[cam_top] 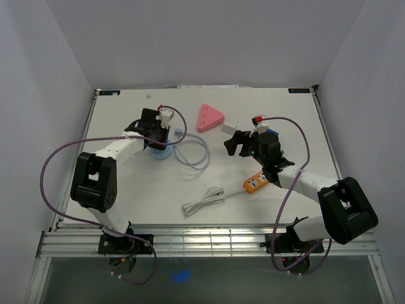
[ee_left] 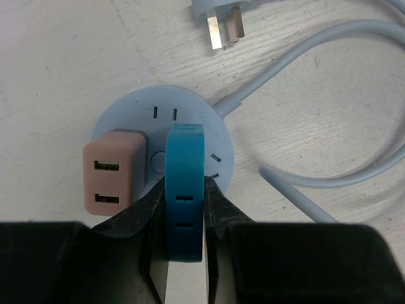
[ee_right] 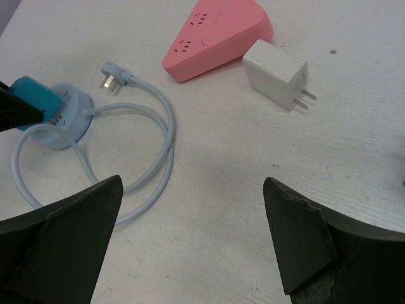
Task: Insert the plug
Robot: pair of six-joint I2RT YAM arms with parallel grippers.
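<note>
A blue plug (ee_left: 185, 190) stands on edge over the round light-blue socket hub (ee_left: 183, 107), and my left gripper (ee_left: 185, 212) is shut on its two flat sides. Its prongs are hidden, so I cannot tell how deep it sits. A tan USB adapter (ee_left: 114, 172) is seated in the hub beside it. From above, the left gripper (cam_top: 158, 130) is over the hub (cam_top: 161, 154) at the table's back left. In the right wrist view, the blue plug (ee_right: 35, 95) tops the hub (ee_right: 66, 123). My right gripper (ee_right: 193, 183) hangs open over bare table.
The hub's pale-blue cord (cam_top: 196, 152) loops on the table and ends in a loose three-pin plug (ee_left: 221, 22). A pink triangular power strip (cam_top: 210, 117) and a white adapter (ee_right: 276, 71) lie at the back centre. An orange power strip (cam_top: 254, 182) and coiled white cable (cam_top: 204, 201) lie nearer.
</note>
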